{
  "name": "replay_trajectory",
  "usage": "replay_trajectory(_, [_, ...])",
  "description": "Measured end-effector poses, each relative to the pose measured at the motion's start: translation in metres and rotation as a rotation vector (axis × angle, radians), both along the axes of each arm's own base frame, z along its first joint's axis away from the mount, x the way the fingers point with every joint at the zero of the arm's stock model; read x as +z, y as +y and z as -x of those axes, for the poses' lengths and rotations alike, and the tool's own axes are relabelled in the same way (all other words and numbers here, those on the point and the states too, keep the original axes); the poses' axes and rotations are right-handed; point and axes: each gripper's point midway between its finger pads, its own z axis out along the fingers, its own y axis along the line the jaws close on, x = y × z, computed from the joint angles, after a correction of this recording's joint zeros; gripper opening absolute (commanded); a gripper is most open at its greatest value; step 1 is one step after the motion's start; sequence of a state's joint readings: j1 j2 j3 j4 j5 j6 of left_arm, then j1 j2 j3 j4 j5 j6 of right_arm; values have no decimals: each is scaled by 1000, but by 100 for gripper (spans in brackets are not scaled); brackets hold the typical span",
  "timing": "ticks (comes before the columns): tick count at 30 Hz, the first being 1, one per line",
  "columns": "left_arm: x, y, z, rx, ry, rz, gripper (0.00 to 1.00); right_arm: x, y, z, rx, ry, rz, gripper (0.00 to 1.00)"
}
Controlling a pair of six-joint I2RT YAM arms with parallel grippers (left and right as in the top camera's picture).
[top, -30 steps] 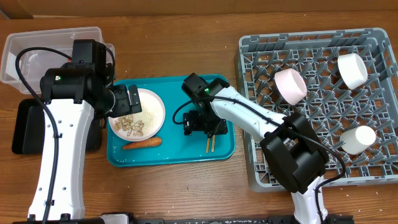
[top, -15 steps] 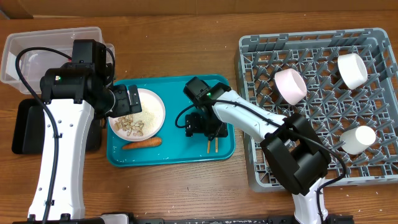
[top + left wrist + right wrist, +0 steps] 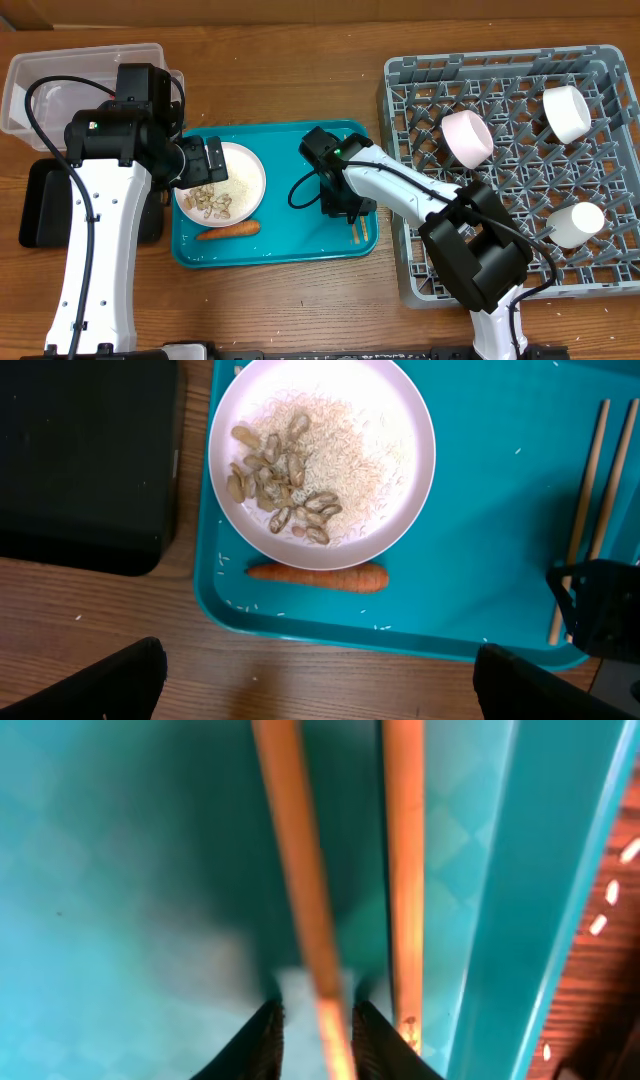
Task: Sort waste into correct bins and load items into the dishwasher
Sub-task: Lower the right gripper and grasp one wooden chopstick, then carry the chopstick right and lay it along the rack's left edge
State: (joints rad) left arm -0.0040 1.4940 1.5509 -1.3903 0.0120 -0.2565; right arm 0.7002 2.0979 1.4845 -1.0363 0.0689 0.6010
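Two wooden chopsticks (image 3: 300, 870) lie side by side by the right rim of the teal tray (image 3: 290, 235). My right gripper (image 3: 315, 1020) is down on them, its jaws narrowed around one chopstick; blur hides whether they pinch it. The other chopstick (image 3: 403, 870) lies outside the jaws. My left gripper (image 3: 320, 660) hangs wide open above the tray's left side, holding nothing. Below it the round plate (image 3: 420, 480) carries peanut shells (image 3: 280, 490) and rice (image 3: 350, 450). The carrot (image 3: 318, 575) lies just beside the plate.
The grey dish rack (image 3: 400, 270) on the right holds a pink bowl (image 3: 466, 138), a white bowl (image 3: 566, 112) and a white cup (image 3: 575, 225). The clear tub (image 3: 60, 75) stands at the far left, with the black tray (image 3: 40, 205) in front of it.
My right gripper shifted slightly right on the tray and its jaws narrowed round a chopstick; the chopstick ends now show farther right. The left arm stayed still.
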Motion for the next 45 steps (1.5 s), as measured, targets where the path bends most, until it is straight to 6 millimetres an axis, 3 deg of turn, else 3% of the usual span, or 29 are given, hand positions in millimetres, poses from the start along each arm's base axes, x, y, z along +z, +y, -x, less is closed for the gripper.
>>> replay_trajectory(2, [0, 0, 0, 0, 0, 0, 100, 0, -1, 1, 3, 2, 4, 22])
replay_trajectory(7, [0, 0, 0, 0, 0, 0, 100, 0, 2, 3, 7, 10, -5, 4])
replay_trajectory(16, [0, 0, 0, 0, 0, 0, 100, 1, -2, 14, 14, 58, 10, 4])
replay_trajectory(20, [0, 0, 0, 0, 0, 0, 100, 10, -6, 19, 45, 88, 28, 4])
replay_trajectory(23, [0, 0, 0, -1, 0, 3, 100, 34, -7, 20, 86, 86, 13, 4])
replay_trajectory(27, [0, -1, 0, -1, 0, 3, 100, 96, -8, 8, 158, -31, -69, 4])
replay_trajectory(30, [0, -1, 0, -1, 0, 3, 100, 145, -30, 8, 168, -108, -86, 4])
replay_trajectory(33, [0, -1, 0, -1, 0, 3, 100, 169, -65, 14, 130, -114, -49, 4])
replay_trajectory(39, [0, 0, 0, -1, 0, 3, 100, 160, -116, 16, 46, -31, 36, 4])
replay_trajectory(45, [0, 0, 0, -1, 0, 2, 100, 126, -131, 25, 31, 33, 69, 4])
